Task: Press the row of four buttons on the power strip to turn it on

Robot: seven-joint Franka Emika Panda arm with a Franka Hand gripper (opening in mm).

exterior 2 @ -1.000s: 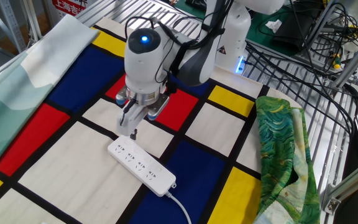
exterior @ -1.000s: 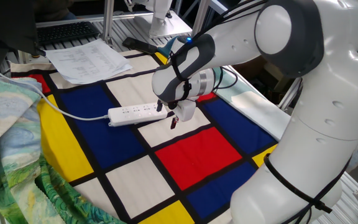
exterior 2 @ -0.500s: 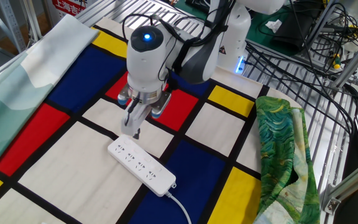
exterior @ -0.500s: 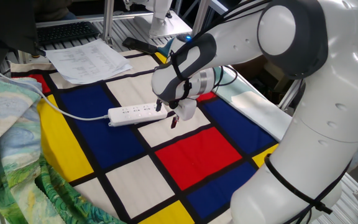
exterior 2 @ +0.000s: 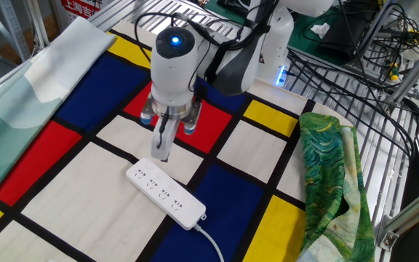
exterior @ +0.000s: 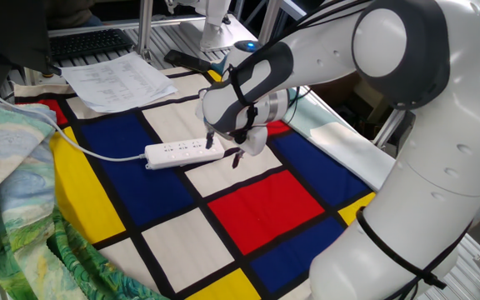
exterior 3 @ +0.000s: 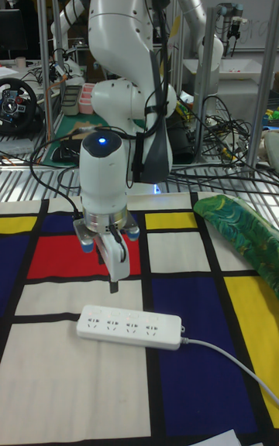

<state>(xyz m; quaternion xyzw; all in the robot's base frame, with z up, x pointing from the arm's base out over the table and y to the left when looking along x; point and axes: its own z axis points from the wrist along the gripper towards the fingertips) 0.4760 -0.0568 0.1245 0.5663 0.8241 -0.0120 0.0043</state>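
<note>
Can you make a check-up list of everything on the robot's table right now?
Surface: table cloth with red, blue, yellow and white squares.
Job's things: power strip lies flat across white and blue squares; its buttons are small but visible beside the sockets.
Clutter: papers at the far corner; green patterned cloth at the edge.
Grippers: gripper points down, above the strip's end away from its cable, not touching.
Cables: white cable runs off the strip; black cables beside the table.
Surroundings: metal racks.

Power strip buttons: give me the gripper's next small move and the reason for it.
Probably lower the gripper and shift it along the power strip. In the tall fixed view its tip hangs just above the strip's end away from the cable, apart from it, so nothing looks pressed yet. The row of four buttons is small but visible beside the sockets.
</note>
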